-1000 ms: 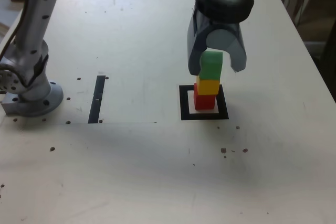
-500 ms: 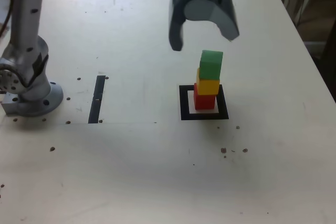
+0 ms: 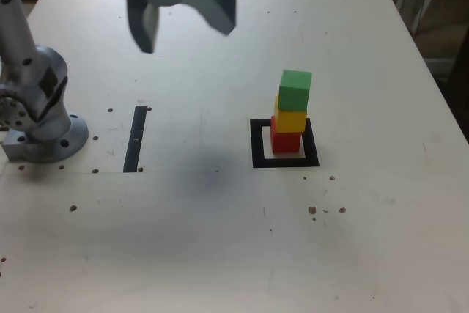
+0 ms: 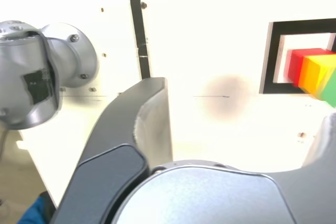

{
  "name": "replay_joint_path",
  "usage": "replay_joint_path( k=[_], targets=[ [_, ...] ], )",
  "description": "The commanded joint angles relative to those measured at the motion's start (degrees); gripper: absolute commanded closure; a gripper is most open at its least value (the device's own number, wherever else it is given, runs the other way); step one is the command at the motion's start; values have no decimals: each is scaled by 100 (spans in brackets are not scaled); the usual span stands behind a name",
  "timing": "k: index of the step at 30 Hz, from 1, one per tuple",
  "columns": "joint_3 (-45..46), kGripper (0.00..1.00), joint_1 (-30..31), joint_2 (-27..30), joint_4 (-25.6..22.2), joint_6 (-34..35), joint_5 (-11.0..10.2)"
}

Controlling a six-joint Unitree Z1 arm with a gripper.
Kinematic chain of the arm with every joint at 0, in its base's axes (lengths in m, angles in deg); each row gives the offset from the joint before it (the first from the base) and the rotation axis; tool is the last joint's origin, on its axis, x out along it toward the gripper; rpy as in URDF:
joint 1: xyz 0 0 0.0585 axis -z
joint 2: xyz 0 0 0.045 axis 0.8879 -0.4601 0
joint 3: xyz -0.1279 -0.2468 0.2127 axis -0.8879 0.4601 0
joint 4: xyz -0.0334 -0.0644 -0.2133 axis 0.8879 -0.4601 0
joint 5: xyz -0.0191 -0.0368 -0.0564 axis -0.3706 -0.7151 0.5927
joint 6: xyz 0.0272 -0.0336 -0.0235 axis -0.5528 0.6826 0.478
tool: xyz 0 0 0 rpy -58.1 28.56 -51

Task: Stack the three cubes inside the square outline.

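Three cubes stand stacked inside the black square outline (image 3: 284,144): the red cube (image 3: 285,139) at the bottom, the yellow cube (image 3: 290,119) on it, the green cube (image 3: 295,90) on top, turned slightly. My gripper (image 3: 187,31) hangs open and empty high above the table, well to the exterior view's left of the stack. In the wrist view the square outline (image 4: 273,56) and the red cube (image 4: 300,64), yellow cube (image 4: 317,74) and green cube (image 4: 331,93) show at the edge.
The arm's grey base (image 3: 40,111) sits at the exterior view's left edge, also seen as the base (image 4: 37,72) in the wrist view. A thin black strip (image 3: 136,138) lies between base and outline. Small dark specks dot the white table (image 3: 234,240).
The gripper let go of the green cube, rose, and swung away toward the exterior view's left. The stack has stayed in place.
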Motion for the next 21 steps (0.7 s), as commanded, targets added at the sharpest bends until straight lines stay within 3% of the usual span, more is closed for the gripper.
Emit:
replay_joint_path(
  k=[1, 13, 21],
  targets=[
    [501, 1, 5, 147, 124, 3, 42],
    [2864, 1, 6, 563, 1877, -350, 157],
    [3707, 1, 17, 654, 2302, -442, 288]
  ],
)
